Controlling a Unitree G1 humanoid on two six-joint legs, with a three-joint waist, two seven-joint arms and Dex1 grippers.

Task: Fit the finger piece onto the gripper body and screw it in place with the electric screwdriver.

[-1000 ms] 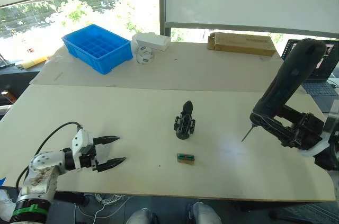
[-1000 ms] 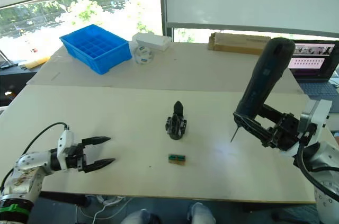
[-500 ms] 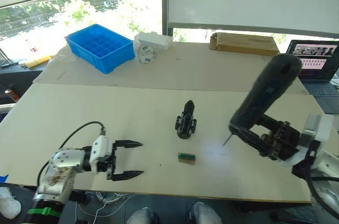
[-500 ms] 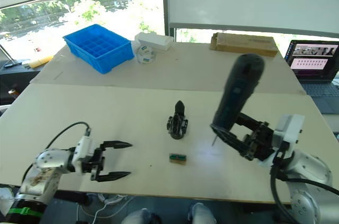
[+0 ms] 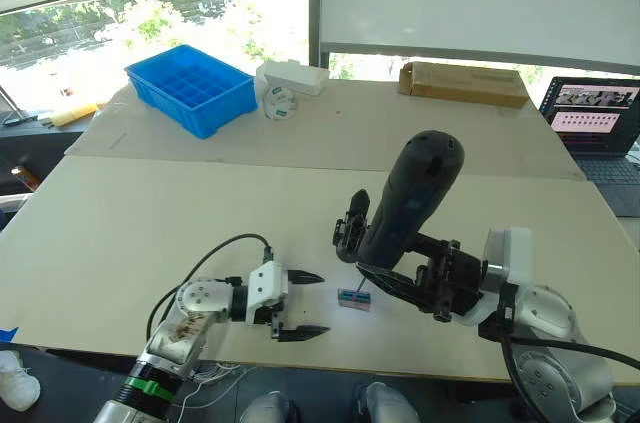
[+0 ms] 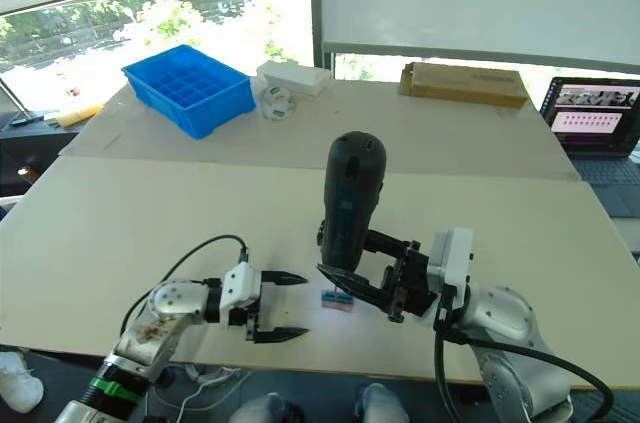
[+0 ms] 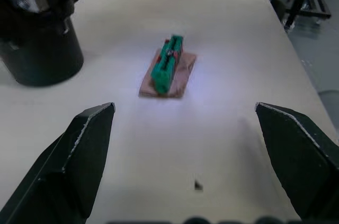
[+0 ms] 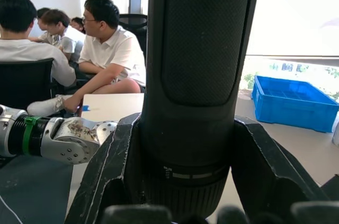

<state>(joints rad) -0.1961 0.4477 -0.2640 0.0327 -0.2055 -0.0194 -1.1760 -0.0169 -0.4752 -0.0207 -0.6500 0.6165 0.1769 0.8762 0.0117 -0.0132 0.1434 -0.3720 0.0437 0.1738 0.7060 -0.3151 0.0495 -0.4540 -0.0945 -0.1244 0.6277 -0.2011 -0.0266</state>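
— Head views: what is happening?
— The right pincer is clamping the electric screwdriver beside the gripper body; the left pincer is gaping over the desk.
— Left wrist view?
— Its fingers are flanking a green-brown block.
— Right wrist view?
— The screwdriver is sitting gripped.

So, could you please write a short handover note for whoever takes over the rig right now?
Left gripper: open, empty, low over the table, facing the small green-brown block.
Right gripper: shut on the electric screwdriver, held upright with its bit just above that block.
Gripper body: standing on the table behind the screwdriver, untouched.
Finger piece: I cannot make it out.
Done: screwdriver in hand. Left: fit the finger piece, drive the screw.
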